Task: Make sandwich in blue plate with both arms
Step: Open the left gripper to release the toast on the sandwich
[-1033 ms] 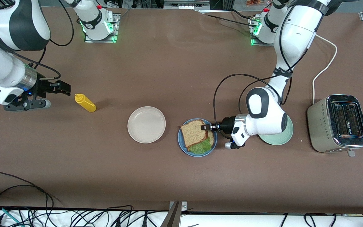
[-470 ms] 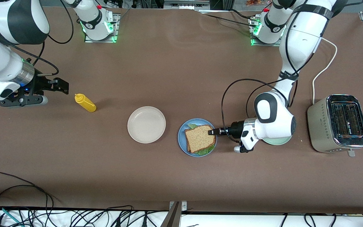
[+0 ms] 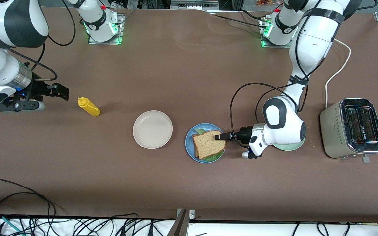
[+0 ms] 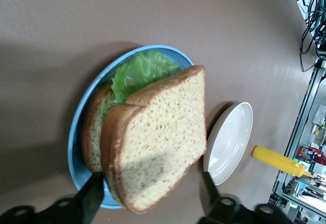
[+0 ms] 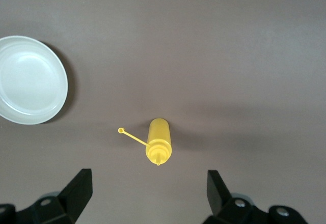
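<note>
One gripper [image 3: 220, 136] low over sandwich [image 3: 208, 144]

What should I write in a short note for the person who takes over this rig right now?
Left gripper: open, fingers on either side of the top bread slice, over the blue plate.
Right gripper: open, holding nothing, waiting over the table near the yellow bottle.
Done: the sandwich lies stacked on the blue plate, lettuce between the slices.
Left: draw the left gripper away; check that the top slice sits square.
</note>
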Controlling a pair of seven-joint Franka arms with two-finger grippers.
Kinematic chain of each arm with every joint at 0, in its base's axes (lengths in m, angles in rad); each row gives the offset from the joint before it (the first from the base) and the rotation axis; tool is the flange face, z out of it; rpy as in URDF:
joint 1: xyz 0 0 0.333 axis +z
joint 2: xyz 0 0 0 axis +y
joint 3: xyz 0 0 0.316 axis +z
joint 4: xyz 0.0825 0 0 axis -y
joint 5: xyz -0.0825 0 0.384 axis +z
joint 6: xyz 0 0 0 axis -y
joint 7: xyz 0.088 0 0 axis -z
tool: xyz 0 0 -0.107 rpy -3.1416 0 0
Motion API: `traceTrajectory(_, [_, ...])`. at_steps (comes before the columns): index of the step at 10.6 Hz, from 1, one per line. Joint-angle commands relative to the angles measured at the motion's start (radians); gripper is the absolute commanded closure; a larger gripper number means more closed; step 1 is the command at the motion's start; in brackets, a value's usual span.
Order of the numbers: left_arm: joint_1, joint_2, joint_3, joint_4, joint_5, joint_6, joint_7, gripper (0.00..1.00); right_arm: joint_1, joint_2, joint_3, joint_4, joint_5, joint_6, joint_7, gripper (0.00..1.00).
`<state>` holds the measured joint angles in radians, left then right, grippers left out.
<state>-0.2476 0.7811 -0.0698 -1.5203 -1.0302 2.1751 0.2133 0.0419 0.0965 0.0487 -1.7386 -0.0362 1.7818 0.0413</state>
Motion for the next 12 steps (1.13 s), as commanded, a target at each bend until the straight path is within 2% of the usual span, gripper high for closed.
traceTrajectory(1, [-0.001, 0.01, 0.002, 0.005, -0.027, 0.009, 0.034, 0.0, 0.01, -0.009, -0.007, 0.002, 0.012, 0.002, 0.032, 0.0])
traceTrajectory(6, [0.002, -0.006, 0.022, -0.009, -0.027, 0.008, 0.077, 0.0, 0.01, -0.007, -0.009, -0.001, 0.016, 0.016, 0.052, 0.0])
traceTrajectory(8, [0.036, -0.04, 0.024, -0.015, -0.025, 0.003, 0.074, 0.0, 0.009, -0.009, -0.009, 0.017, 0.015, 0.015, 0.057, 0.0])
traceTrajectory(9, [0.083, -0.067, 0.025, -0.021, 0.011, -0.015, 0.084, 0.0, 0.009, -0.009, -0.009, 0.019, 0.015, 0.011, 0.057, 0.0])
traceTrajectory(11, [0.148, -0.17, 0.025, -0.03, 0.288, -0.067, 0.086, 0.0, 0.01, -0.008, -0.007, 0.019, 0.016, 0.024, 0.061, 0.0])
traceTrajectory(12, [0.171, -0.224, 0.025, -0.055, 0.349, -0.067, 0.08, 0.0, 0.01, -0.007, -0.007, 0.019, 0.018, 0.027, 0.09, 0.0])
